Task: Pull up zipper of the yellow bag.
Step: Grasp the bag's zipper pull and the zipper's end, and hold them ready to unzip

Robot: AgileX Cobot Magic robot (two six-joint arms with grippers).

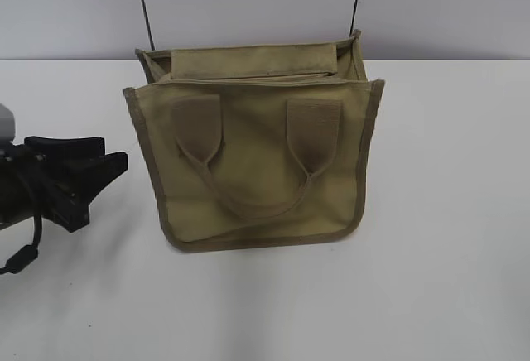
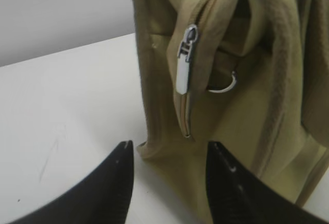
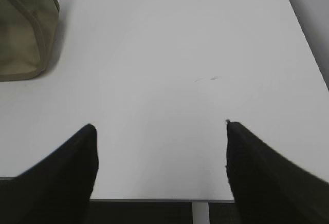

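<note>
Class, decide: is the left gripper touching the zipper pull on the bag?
Apart. The left wrist view shows the open left gripper below the silver zipper pull, with bag fabric visible between them.

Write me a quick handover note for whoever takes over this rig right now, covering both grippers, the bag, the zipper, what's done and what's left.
Left gripper: open, empty, low at the bag's side, aimed at the silver zipper pull but not touching it.
Right gripper: open, empty, over bare table, away from the bag.
Yellow bag: upright on the table, handles hanging down its front.
Zipper: the pull hangs near the end of the zip line on the bag's side panel.
Done: left arm is lined up only.
Left: grip the pull and draw it along the zip; the right arm may need to steady the bag.
</note>
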